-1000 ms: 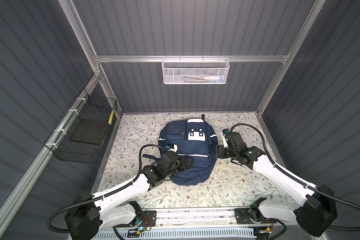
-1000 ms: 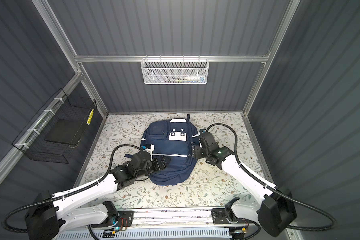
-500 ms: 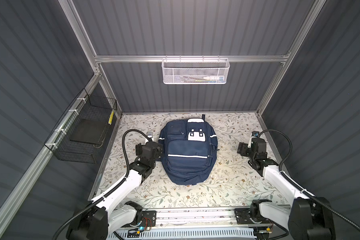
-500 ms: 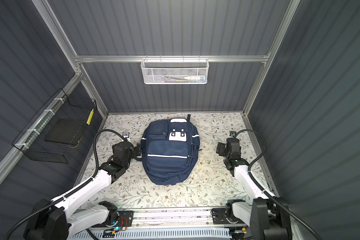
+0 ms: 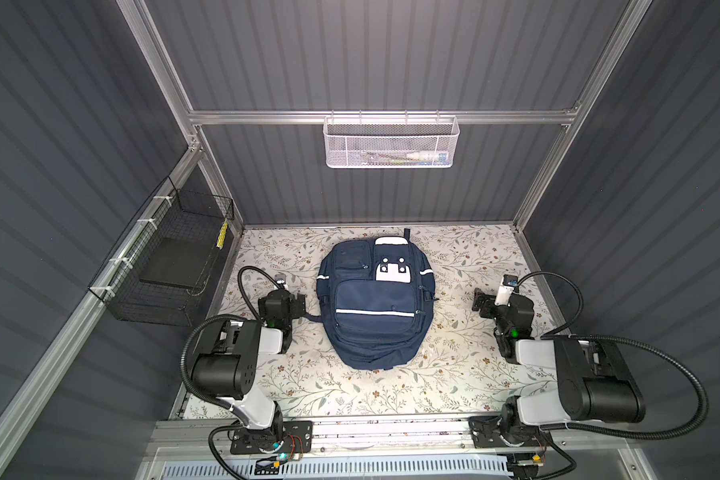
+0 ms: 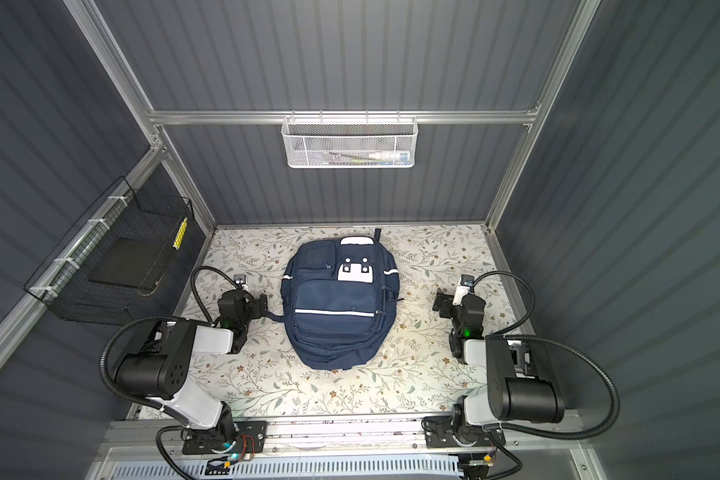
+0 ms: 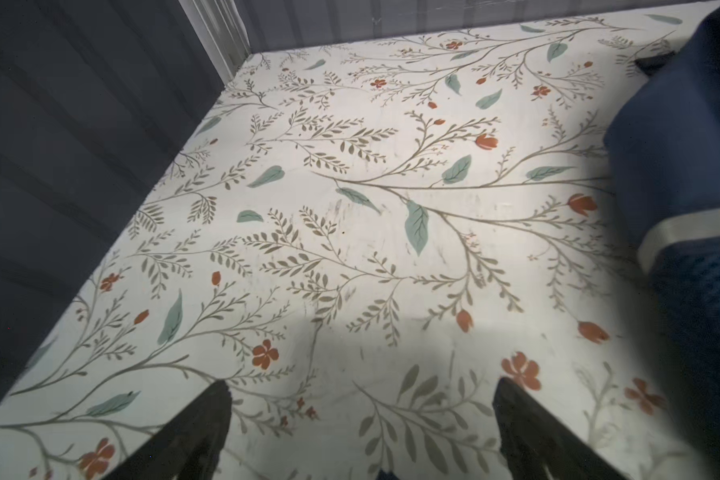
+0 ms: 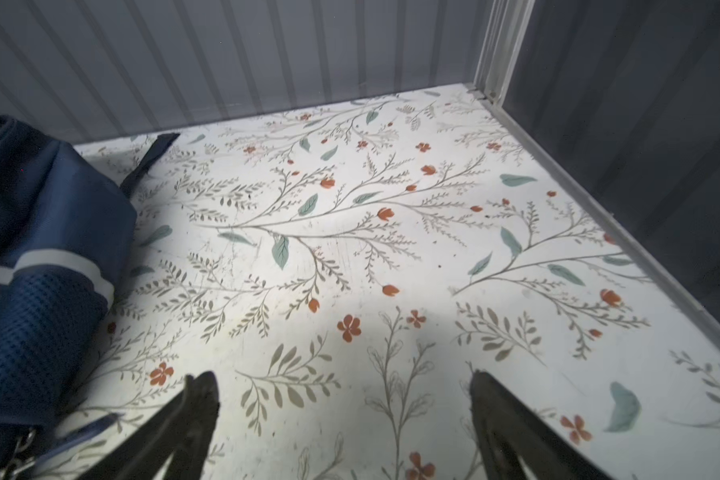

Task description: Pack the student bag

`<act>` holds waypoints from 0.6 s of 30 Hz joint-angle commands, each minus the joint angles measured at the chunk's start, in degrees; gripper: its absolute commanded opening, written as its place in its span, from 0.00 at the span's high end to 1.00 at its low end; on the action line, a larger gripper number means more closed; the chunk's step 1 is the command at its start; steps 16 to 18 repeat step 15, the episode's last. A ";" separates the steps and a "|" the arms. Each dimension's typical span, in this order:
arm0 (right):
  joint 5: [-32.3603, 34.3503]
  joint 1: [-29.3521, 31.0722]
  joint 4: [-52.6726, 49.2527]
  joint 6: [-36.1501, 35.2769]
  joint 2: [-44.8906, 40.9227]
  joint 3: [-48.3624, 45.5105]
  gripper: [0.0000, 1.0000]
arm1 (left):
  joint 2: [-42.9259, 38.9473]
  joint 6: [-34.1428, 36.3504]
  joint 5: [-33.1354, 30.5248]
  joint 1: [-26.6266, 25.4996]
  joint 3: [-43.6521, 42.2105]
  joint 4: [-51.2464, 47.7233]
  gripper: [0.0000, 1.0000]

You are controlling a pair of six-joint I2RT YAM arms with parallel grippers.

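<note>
Two-sided, flanked student bag point(image 5: 374, 309) with left gripper point(image 5: 302, 303) and right gripper point(image 5: 479, 301), jaws spread wide, empty; looked zipped, packed; best parked clear of loose side strap point(image 5: 313, 317).

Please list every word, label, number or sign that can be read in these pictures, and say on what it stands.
No text can be read.
Yellow tag in the black wire basket: marks too small to read.
Items in the white mesh basket: labels blurred.
White patch on the backpack: no words visible.
</note>
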 commanded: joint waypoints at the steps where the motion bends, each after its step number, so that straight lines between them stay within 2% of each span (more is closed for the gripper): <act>1: 1.93 -0.10 6.11 0.62 0.95 1.55 0.01 | 3.17 -0.88 6.25 0.45 0.83 8.62 0.00; 3: 2.23 0.06 2.50 0.60 -0.41 2.16 0.01 | 2.33 -0.92 6.45 0.45 1.95 4.38 0.00; 5: 1.93 0.03 6.00 0.47 0.53 1.27 0.01 | 2.84 -0.72 6.28 0.34 1.65 6.23 0.00; 12: 1.63 0.56 1.91 -0.36 0.58 3.20 0.01 | 2.82 -0.77 6.31 0.37 1.34 6.76 0.00; 18: 1.41 0.51 3.52 -0.39 0.03 2.14 0.01 | 2.84 -0.77 6.22 0.37 1.33 6.82 0.00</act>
